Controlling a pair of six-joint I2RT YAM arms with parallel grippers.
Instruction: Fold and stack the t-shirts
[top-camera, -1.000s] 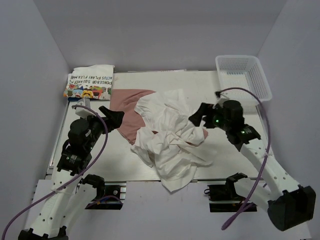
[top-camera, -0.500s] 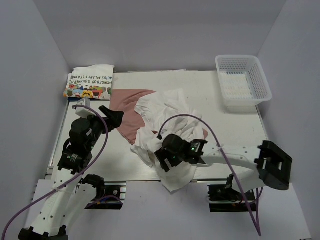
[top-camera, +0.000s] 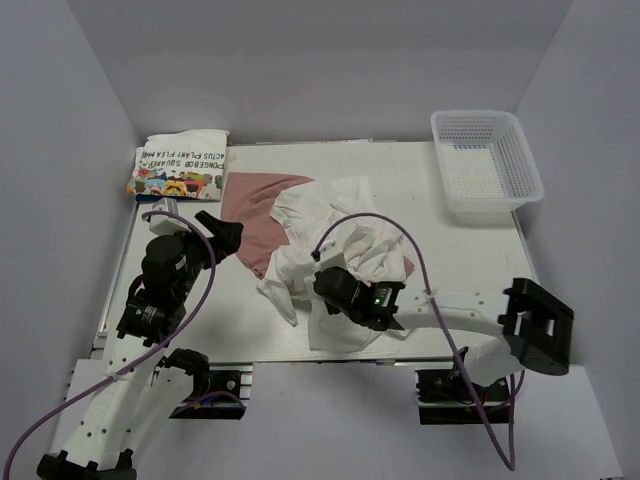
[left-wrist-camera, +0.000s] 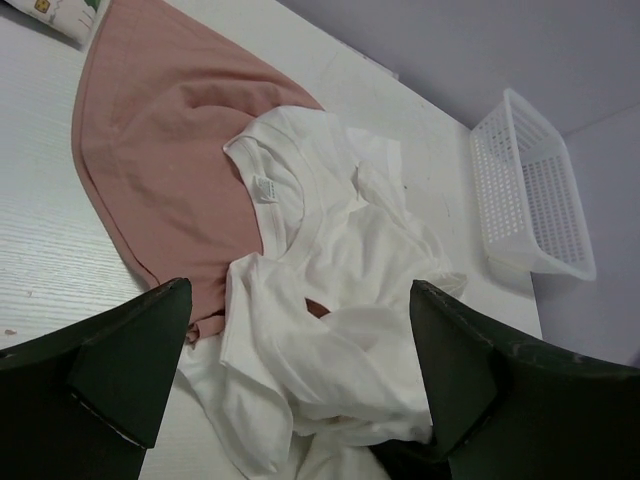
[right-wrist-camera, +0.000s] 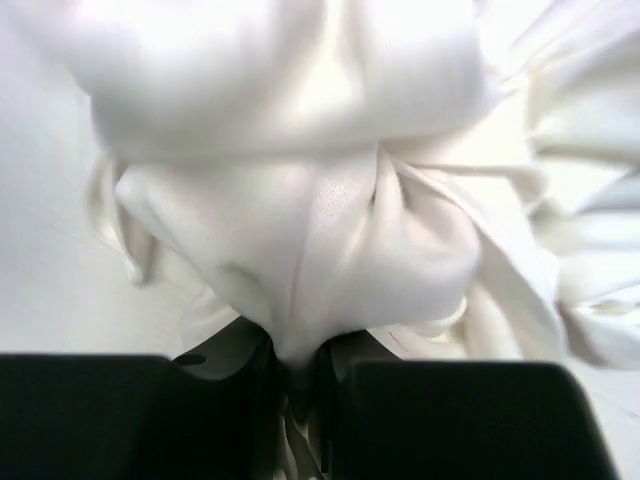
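A crumpled heap of white t-shirts (top-camera: 345, 235) lies mid-table, partly covering a dusty pink t-shirt (top-camera: 255, 205). A folded white t-shirt with colourful cartoons (top-camera: 180, 168) rests at the back left corner. My right gripper (top-camera: 325, 287) sits low at the heap's near edge, shut on a bunched fold of white t-shirt (right-wrist-camera: 300, 200); in the right wrist view the cloth is pinched between the jaws of that gripper (right-wrist-camera: 300, 368). My left gripper (top-camera: 222, 235) hovers open to the left of the pink t-shirt (left-wrist-camera: 170, 150) and holds nothing. In the left wrist view, this gripper (left-wrist-camera: 295, 330) frames the white heap (left-wrist-camera: 340, 260).
A white plastic mesh basket (top-camera: 487, 160) stands at the back right corner and shows in the left wrist view as well (left-wrist-camera: 530, 190). Bare table (top-camera: 470, 250) lies between the heap and the basket. Grey walls close in on three sides.
My right arm swung from the back right down to the heap's near edge and shut on white cloth, drawing the front flap back. The left arm stayed put.
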